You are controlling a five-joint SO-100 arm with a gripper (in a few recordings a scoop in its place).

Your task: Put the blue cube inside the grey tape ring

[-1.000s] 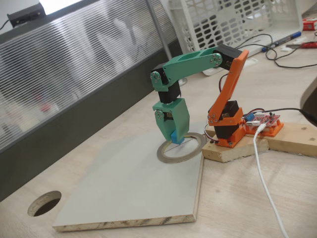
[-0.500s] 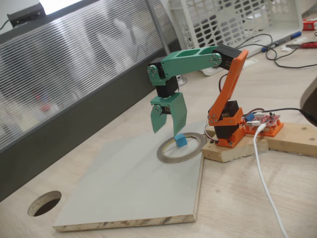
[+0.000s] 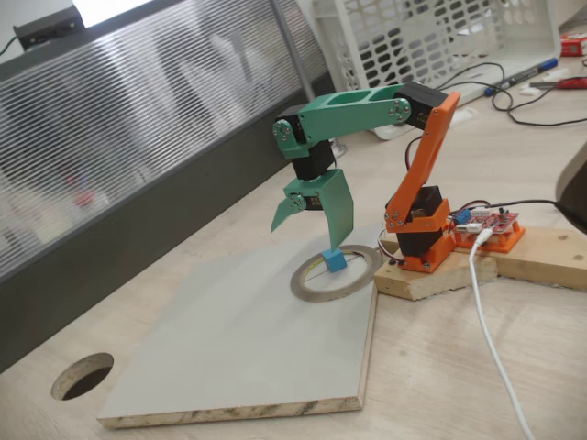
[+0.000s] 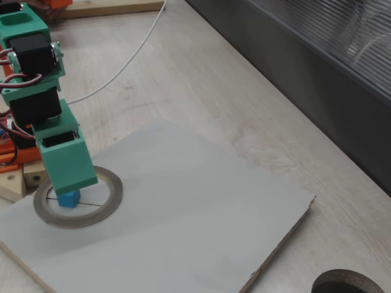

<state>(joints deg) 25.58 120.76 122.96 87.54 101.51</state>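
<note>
The small sky-blue cube [image 3: 335, 261] rests on the board inside the grey tape ring [image 3: 307, 286], toward the ring's back part. My green gripper [image 3: 304, 235] hangs just above the cube, open, with nothing between its fingers. One finger is swung out to the left, and the tip of the broad finger [image 3: 337, 220] hovers close over the cube. In the other fixed view the cube [image 4: 69, 198] lies within the ring [image 4: 116, 195], left of its middle. There the gripper [image 4: 73, 183] shows from behind, its broad green finger partly covering the cube's top.
The ring lies at a corner of a pale grey board [image 3: 238, 348] on the wooden tabletop. A dark round hole [image 3: 83, 374] is cut in the table off the board's far end. The arm's orange base [image 3: 422, 234] stands on wooden blocks beside the ring, with a white cable [image 3: 491, 312] trailing past.
The gripper, shut on the cube a second ago, has let it go inside the ring, risen a little and spread its fingers wider.
</note>
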